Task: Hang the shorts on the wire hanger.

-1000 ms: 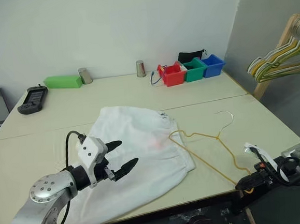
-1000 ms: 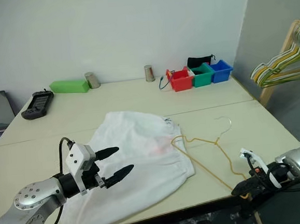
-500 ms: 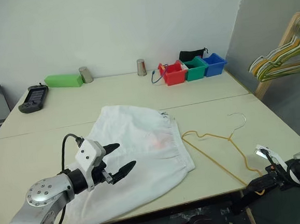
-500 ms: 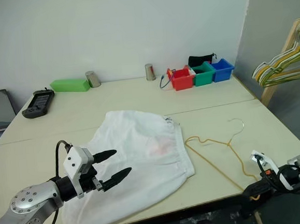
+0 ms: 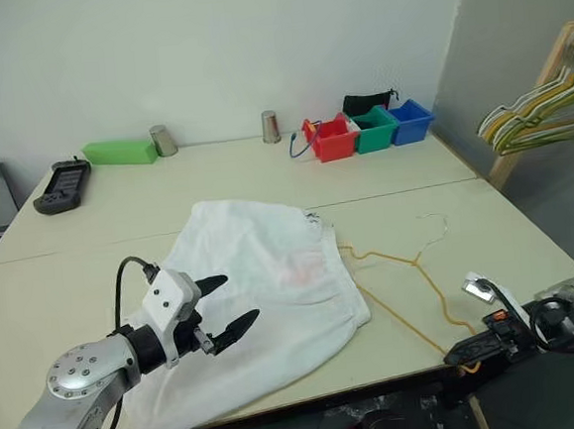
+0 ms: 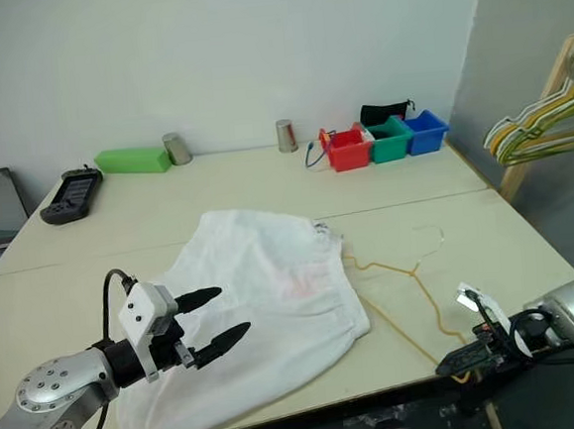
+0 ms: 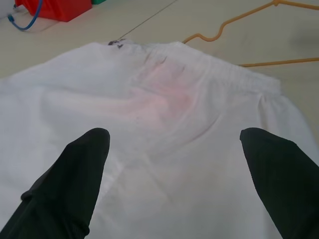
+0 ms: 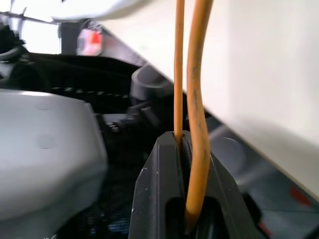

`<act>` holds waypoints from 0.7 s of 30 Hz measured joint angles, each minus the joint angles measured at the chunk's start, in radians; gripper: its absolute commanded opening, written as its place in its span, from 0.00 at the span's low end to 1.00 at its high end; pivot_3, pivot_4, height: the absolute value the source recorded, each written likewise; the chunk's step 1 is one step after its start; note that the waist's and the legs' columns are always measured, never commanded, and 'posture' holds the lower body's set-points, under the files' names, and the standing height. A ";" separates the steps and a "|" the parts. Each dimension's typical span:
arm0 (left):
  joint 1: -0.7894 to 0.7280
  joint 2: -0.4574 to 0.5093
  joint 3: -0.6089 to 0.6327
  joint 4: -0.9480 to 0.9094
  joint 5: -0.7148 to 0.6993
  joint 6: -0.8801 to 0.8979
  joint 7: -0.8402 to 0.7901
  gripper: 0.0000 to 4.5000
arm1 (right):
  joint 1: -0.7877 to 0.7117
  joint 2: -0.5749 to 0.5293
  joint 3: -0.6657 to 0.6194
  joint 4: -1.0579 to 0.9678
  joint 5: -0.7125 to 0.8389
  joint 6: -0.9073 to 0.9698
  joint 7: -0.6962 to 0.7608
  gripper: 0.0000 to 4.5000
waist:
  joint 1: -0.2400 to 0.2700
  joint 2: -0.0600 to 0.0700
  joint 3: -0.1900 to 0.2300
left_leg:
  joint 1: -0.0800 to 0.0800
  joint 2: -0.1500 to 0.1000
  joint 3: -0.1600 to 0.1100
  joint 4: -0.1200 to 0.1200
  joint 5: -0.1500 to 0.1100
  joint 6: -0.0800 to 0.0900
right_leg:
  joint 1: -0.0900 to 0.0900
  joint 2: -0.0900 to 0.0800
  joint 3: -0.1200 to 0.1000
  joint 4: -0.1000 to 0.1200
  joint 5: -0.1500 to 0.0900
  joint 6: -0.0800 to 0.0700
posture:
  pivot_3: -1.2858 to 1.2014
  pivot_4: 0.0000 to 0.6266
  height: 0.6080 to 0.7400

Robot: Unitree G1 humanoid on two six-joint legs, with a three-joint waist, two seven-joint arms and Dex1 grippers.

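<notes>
**Hanger clamped at the table's near edge**

Up close we see our right gripper (image 8: 184,199) clamped on the wire hanger (image 5: 412,289); overhead, it sits beside the shorts (image 5: 273,295). Our left gripper (image 5: 229,303) hovers spread above them, bare table (image 5: 215,180) beyond

The left arm (image 5: 77,385) is showing rounded silver-grey metal housings with a ring of small screws on one round joint cap. A black cable (image 5: 124,287) is looping to a white wrist block. The left gripper (image 5: 232,300) is ending in two glossy black pointed fingers. The right arm (image 6: 573,313) is showing silver housing, black wiring and a white tag (image 6: 478,304).
</notes>
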 measured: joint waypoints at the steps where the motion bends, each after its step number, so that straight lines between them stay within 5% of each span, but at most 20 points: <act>1: 0.000 0.001 0.000 0.000 0.000 -0.001 0.000 1.00 | 0.000 0.003 0.000 -0.003 0.010 0.014 -0.003 0.00 | 0.004 0.000 0.000 | 0.000 0.000 0.000 0.000 0.000 0.000 | 0.000 0.000 0.000 0.000 0.000 0.000 | 0.54 0.06 1.00; 11: 0.000 0.007 0.000 -0.004 0.005 -0.006 0.002 1.00 | -0.068 0.094 0.018 0.074 0.023 0.069 -0.071 0.00 | 0.013 0.000 0.001 | -0.001 0.000 0.001 0.000 -0.001 -0.001 | -0.001 0.000 0.000 -0.001 0.000 0.000 | 0.55 0.05 1.00; 21: 0.009 0.008 0.000 -0.020 0.021 -0.024 0.003 1.00 | -0.385 0.280 0.026 0.461 0.013 0.174 -0.127 0.00 | 0.022 0.000 0.001 | -0.002 0.000 -0.001 -0.001 -0.001 -0.001 | -0.001 0.000 -0.001 -0.001 0.003 0.005 | 0.56 0.04 1.00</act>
